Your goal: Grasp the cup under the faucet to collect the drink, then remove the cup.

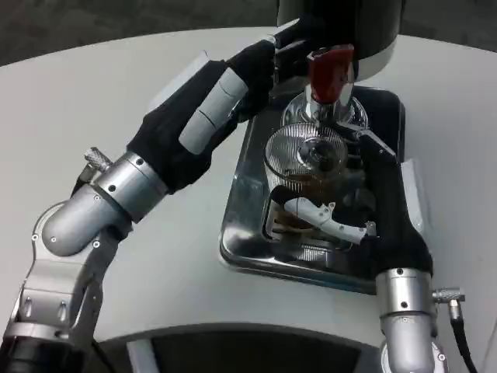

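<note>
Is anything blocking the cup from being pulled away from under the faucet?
Nothing visible blocks it. The right hand grips the cup above the metal tray, directly under the faucet. The left hand sits off to the side.
</note>
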Robot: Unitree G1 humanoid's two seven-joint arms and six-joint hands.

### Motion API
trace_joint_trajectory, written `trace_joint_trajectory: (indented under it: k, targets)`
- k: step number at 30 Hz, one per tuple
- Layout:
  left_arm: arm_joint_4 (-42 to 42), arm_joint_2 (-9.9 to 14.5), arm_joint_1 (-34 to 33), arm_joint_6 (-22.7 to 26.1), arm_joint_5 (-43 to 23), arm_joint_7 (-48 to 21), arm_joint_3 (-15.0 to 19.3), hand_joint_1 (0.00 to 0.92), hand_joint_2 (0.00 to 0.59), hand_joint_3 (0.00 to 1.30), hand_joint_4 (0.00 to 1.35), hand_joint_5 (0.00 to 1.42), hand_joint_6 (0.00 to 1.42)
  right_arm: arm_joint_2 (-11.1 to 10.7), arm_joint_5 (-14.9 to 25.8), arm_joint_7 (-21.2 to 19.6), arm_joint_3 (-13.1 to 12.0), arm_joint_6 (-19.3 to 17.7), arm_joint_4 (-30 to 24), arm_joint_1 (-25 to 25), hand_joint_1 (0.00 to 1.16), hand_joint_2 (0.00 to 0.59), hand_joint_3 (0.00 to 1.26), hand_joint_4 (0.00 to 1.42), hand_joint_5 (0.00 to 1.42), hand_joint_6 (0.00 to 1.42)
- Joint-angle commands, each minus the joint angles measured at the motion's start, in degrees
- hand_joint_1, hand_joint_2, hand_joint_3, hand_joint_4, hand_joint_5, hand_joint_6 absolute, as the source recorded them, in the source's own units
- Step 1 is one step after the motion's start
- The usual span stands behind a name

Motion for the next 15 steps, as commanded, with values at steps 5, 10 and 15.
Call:
trace_joint_trajectory:
  k: [5, 10, 15]
  targets:
    - [-3.48, -0.95, 2.37, 7.06, -4.1, -1.12, 2.74, 0.0, 0.061, 0.14, 0.0, 0.09, 0.01, -0.66, -0.97, 0.6, 0.5, 0.87, -6.11, 3.22, 1.03, 0.1, 0.73, 0.83, 1.04, 1.02]
    - [-6.93, -0.31, 3.99, 9.79, -5.31, -1.44, 4.11, 0.0, 0.061, 0.18, 0.0, 0.11, 0.03, -0.84, -0.87, 1.72, 0.32, 1.76, -11.46, 5.63, 1.03, 0.093, 0.75, 0.83, 1.05, 1.05]
    - [-10.99, 0.36, 6.67, 11.93, -6.28, -1.25, 5.37, 0.0, 0.061, 0.22, 0.01, 0.12, 0.05, -0.83, -0.64, 2.92, 0.28, 2.68, -14.84, 7.09, 1.02, 0.092, 0.75, 0.83, 1.05, 1.05]
